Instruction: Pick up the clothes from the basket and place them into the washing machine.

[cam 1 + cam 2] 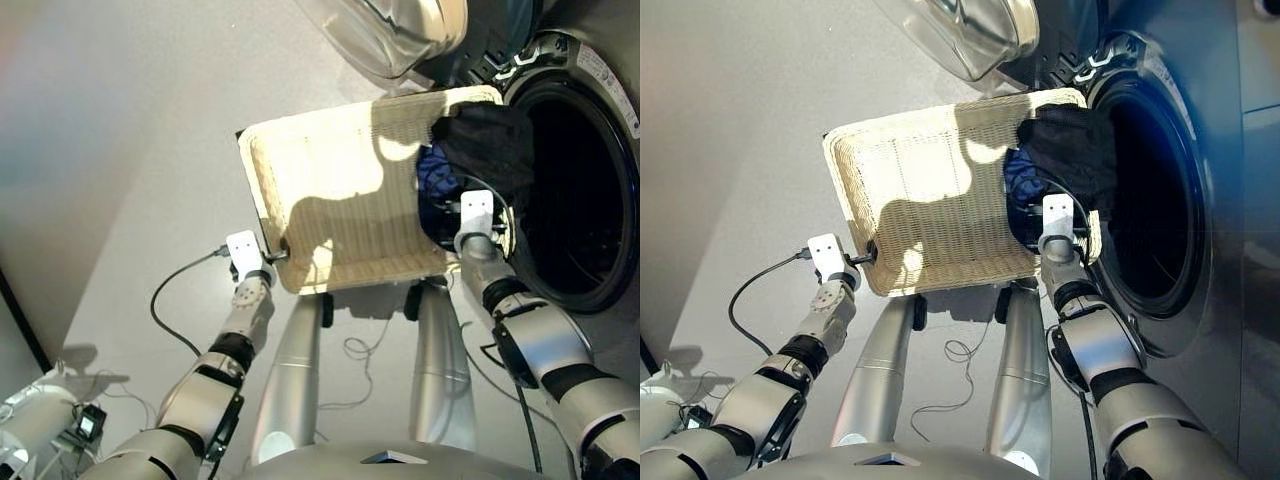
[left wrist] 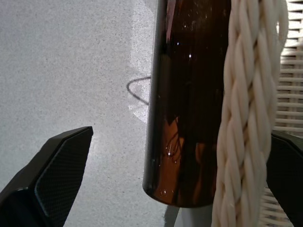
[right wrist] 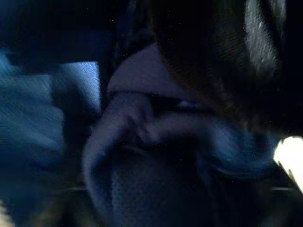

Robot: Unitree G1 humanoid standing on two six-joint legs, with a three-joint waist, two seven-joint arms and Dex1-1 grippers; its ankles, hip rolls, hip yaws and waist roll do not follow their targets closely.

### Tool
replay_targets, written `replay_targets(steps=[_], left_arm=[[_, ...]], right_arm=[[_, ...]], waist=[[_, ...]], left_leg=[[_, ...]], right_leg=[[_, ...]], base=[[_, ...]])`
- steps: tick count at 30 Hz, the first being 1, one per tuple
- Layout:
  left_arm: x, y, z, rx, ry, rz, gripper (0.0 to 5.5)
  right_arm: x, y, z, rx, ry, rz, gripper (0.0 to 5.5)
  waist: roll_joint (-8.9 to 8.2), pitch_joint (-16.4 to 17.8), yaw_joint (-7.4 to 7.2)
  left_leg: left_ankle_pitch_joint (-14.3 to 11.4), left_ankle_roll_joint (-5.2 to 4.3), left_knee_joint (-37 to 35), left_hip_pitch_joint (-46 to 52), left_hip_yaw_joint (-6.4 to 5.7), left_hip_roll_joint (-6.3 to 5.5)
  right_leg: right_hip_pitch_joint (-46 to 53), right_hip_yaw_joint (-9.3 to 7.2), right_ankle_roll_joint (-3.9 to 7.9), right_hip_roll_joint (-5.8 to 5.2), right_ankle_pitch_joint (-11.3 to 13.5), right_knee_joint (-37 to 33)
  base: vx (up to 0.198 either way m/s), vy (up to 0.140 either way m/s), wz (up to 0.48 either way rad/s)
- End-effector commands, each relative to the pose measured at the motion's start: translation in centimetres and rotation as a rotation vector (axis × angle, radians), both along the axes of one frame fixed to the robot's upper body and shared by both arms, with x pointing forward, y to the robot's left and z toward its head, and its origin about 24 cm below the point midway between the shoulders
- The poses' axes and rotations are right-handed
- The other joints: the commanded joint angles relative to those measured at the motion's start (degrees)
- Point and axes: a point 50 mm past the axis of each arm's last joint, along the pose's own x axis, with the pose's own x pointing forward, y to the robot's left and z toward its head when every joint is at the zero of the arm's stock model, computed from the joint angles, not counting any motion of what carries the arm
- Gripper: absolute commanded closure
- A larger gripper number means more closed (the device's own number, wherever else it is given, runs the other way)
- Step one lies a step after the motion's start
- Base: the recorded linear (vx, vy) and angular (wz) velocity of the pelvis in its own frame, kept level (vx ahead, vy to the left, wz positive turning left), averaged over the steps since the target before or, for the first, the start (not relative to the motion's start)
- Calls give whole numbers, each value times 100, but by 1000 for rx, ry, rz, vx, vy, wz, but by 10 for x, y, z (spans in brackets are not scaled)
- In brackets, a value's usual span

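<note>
The cream wicker basket (image 1: 330, 180) stands in front of me, its far right end at the washing machine's (image 1: 600, 70) dark round opening. A black garment (image 1: 490, 140) and a navy one (image 1: 435, 170) are heaped at that end, the black one hanging over the rim toward the drum. My right gripper (image 1: 480, 232) is pressed into this heap, and the right wrist view shows mostly dark blue and black cloth (image 3: 142, 142). At the basket's near left corner, my left gripper (image 1: 272, 255) is open, its fingers (image 2: 57, 175) straddling the braided rim (image 2: 246, 118). No red-orange garment shows.
The machine's glass door (image 1: 400, 30) swings open above the basket's far edge. A glossy brown post (image 2: 189, 104) runs beside the rim. A black cable (image 1: 170, 310) loops on the grey floor at left, near a white device (image 1: 40, 420).
</note>
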Motion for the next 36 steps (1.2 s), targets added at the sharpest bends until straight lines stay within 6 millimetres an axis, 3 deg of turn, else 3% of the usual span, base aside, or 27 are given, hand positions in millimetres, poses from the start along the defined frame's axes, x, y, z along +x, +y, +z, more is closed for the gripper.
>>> replay_targets(steps=[1,8,12,16,17,18,20,22,23,25,27,30,32,34,36], left_arm=[[2,21,10,14,-49,56,0],[3,19,14,11,-74,62,0],[-1,19,10,19,-71,68,0],[-8,21,6,26,-76,86,0],[-9,22,6,28,-80,96,0],[-12,19,8,50,-100,112,0],[-12,17,9,55,-110,112,0],[-11,14,17,61,-162,85,0],[-11,13,17,60,-163,84,0],[-12,16,19,53,-175,64,0],[-13,17,17,54,-167,62,0],[-18,16,7,56,-121,35,0],[-17,12,7,49,-119,24,0],[-16,9,8,21,-120,20,0],[-17,7,6,10,-112,22,0]], right_arm=[[14,5,31,126,-165,0,550],[14,27,35,247,-260,25,550],[13,19,45,327,-358,-59,550],[10,8,63,250,-455,-125,550],[9,2,71,202,-493,-175,550],[1,-12,103,61,-646,-309,550],[-2,-23,108,60,-669,-410,550],[-8,-59,146,-31,-765,-621,550],[-8,-59,146,-31,-766,-622,550],[-22,-102,184,-165,-833,-795,550],[-27,-116,198,-190,-858,-840,550],[-50,-157,243,-123,-941,-1049,550],[-57,-163,254,-98,-987,-1087,550],[-80,-183,271,-87,-1058,-1199,550],[-95,-198,271,-36,-1072,-1299,550]], waist=[[162,67,4],[80,24,-115],[155,40,-159],[243,46,-164],[269,26,-180],[363,50,-216],[418,48,-198],[579,26,-143],[580,28,-132],[738,12,-69],[773,-8,-29],[864,-12,30],[890,-14,54],[912,32,9],[930,16,-41]], left_leg=[[-636,121,523,214,-58,161],[-569,99,42,833,83,171],[-474,77,-333,1204,179,166],[-375,71,-638,1467,247,149],[-341,71,-702,1502,264,136],[-130,104,-831,1501,346,75],[-126,107,-881,1544,359,61],[-110,112,-958,1544,388,15],[-111,112,-959,1542,391,17],[-114,109,-988,1492,466,-17],[-119,109,-980,1450,489,-10],[-169,108,-814,1266,527,48],[-227,108,-694,1155,531,74],[-262,115,-469,931,456,134],[-322,108,-296,767,396,166]], right_leg=[[538,130,389,-29,-416,138],[1075,133,428,-70,-238,-383],[1420,190,490,-77,-68,-840],[1650,221,542,-83,46,-1148],[1682,242,555,-95,77,-1237],[1666,245,551,-165,280,-1384],[1689,272,566,-173,277,-1419],[1656,316,585,-191,266,-1457],[1652,319,585,-188,267,-1457],[1519,402,619,-205,272,-1435],[1441,442,632,-199,275,-1404],[1162,548,631,-163,220,-1224],[1046,577,630,-139,180,-1142],[832,607,604,-112,98,-902],[673,594,587,-105,20,-673]], base=[[0,0,0],[0,0,0],[1,18,-35],[6,44,-120],[-97,67,-153],[-92,84,-137],[-47,35,-53],[0,0,0],[0,0,0],[-23,61,-10],[0,0,0],[0,0,0],[0,0,0],[-36,-65,41],[-7,-42,154]])
